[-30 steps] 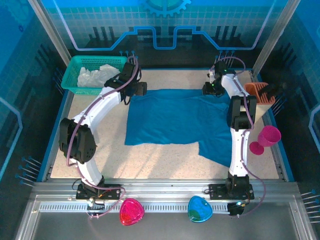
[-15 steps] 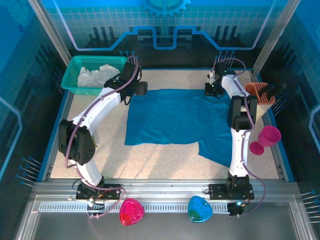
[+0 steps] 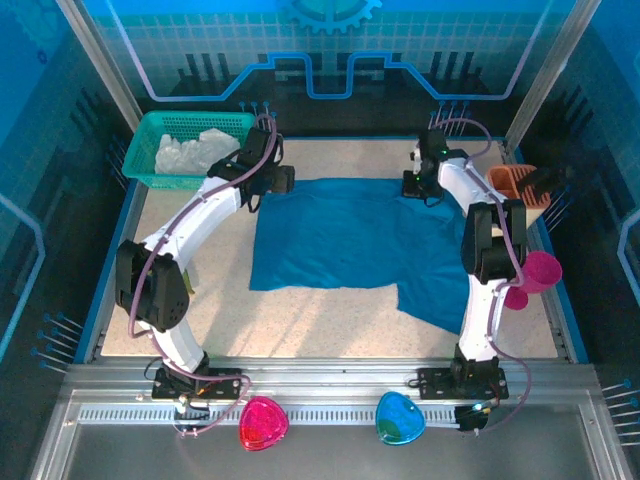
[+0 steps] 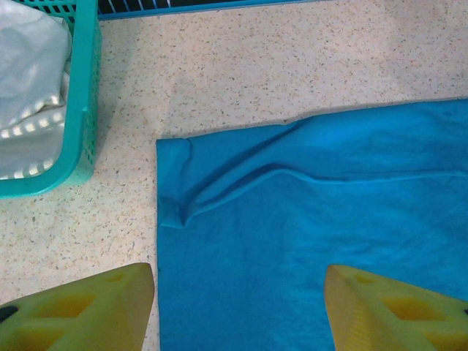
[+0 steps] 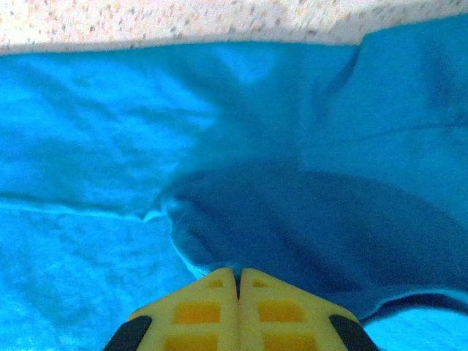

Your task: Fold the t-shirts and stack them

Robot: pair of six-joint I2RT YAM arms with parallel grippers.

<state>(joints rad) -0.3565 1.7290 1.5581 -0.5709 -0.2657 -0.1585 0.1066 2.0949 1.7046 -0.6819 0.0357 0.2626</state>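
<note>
A teal-blue t-shirt (image 3: 350,235) lies spread flat on the speckled table, one sleeve reaching toward the right arm's base. My left gripper (image 3: 258,195) hovers over its far left corner. In the left wrist view the left gripper (image 4: 238,307) is open, its yellow fingers (image 4: 80,307) straddling the t-shirt's (image 4: 314,219) left edge, nothing between them. My right gripper (image 3: 415,188) is at the far right corner. In the right wrist view the right gripper (image 5: 238,281) is shut, pinching a raised fold of the t-shirt (image 5: 88,146). A white t-shirt (image 3: 195,150) lies crumpled in the basket.
The green mesh basket (image 3: 140,150) stands at the far left corner, its wall (image 4: 80,95) close to my left gripper. An orange holder (image 3: 520,185) and pink cups (image 3: 535,272) sit along the right edge. Pink (image 3: 263,422) and blue (image 3: 400,418) bowls rest on the front rail.
My right gripper has shut on the teal-blue t-shirt's far right corner and shifted slightly left, its arm swinging outward. The left gripper has stayed open in place.
</note>
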